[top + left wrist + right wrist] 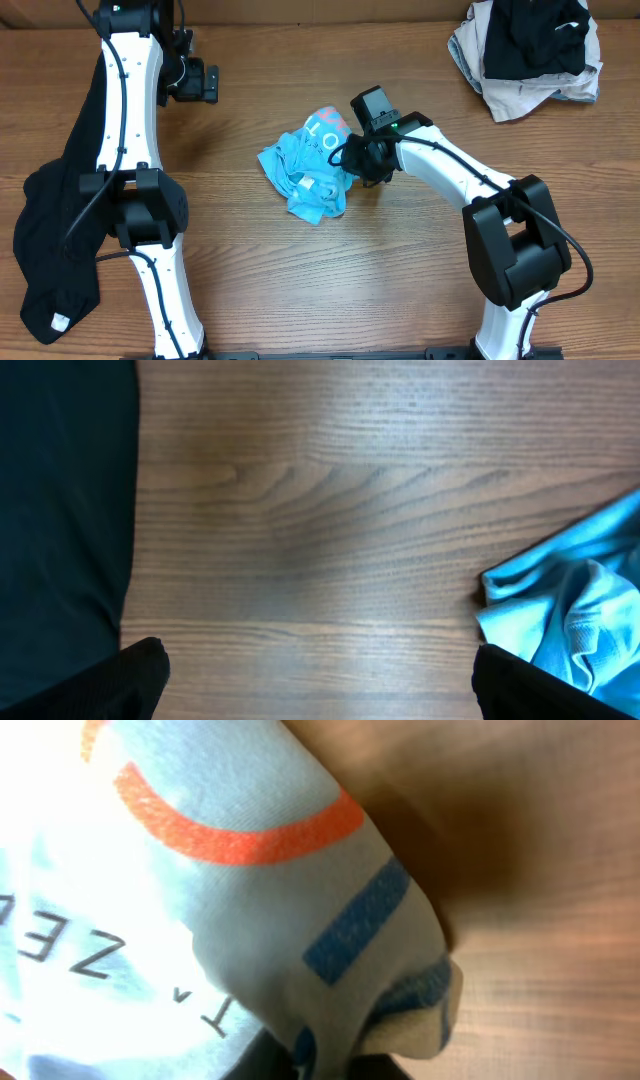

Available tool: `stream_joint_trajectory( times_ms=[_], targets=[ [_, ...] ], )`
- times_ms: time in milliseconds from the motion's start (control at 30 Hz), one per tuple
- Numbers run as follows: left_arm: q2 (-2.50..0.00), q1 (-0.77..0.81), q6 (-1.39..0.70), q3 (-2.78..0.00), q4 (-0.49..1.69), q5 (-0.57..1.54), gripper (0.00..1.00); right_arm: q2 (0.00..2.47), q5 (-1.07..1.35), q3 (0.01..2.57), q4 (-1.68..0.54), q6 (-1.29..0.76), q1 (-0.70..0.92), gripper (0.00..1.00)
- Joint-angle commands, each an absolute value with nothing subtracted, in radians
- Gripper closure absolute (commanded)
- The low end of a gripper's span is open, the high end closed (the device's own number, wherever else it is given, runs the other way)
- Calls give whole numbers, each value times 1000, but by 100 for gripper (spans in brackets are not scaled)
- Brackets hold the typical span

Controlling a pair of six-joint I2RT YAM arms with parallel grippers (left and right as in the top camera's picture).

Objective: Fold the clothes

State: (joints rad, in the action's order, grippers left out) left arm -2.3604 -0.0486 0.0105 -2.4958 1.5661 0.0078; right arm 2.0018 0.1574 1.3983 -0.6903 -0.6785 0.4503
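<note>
Light-blue T-shirt (pixel 310 165) is a crumpled wad mid-surface (pixel 300 290). Its long axis in the overhead view runs roughly far-right to near-left, with the lettered end at far-right. Right gripper (pixel 352 160) is at the wad's right edge, touching it. In the right wrist view the printed fabric fills the left and middle of the frame and a fold bunches down into the dark fingers (pixel 380 1070) at bottom. We read the jaws as closed on that fold, though cloth mostly hides the tips. Left gripper (pixel 320 695) is spread wide and empty over bare wood, well apart from the shirt, with the long black garment (pixel 55 230) on its other side. Black and beige garments (pixel 530 50) are piled in the far-right corner.
</note>
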Motion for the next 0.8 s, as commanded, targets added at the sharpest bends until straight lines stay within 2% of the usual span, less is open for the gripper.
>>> stream_joint_trajectory(
  times_ms=[0,133,167,200,267,300,367,400,600,767],
  targets=[
    [-2368,-52,30,-2487,1585,22,0,1973,72,1393,-626,-608,406,93],
    [-2368,-50,30,-2487,1599,55,0,1973,15,1393,-424,-376,319,96],
    [-2368,-50,30,-2487,1600,62,0,1973,16,1395,-374,-318,296,91],
    [-2368,-50,30,-2487,1600,72,0,1972,16,1403,-348,-290,273,59],
    [-2368,-50,30,-2487,1605,83,0,1964,47,1449,-366,-287,226,28],
    [-2368,-50,30,-2487,1608,83,0,1957,88,1476,-397,-289,207,17],
    [-2368,-50,30,-2487,1612,83,0,1935,169,1533,-493,-353,173,3],
    [-2368,-50,30,-2487,1612,83,0,1925,197,1552,-535,-395,164,0],
    [-2368,-50,30,-2487,1611,83,0,1874,368,1573,-750,-684,165,0],
    [-2368,-50,30,-2487,1610,83,0,1876,364,1530,-828,-887,244,0]
  ],
)
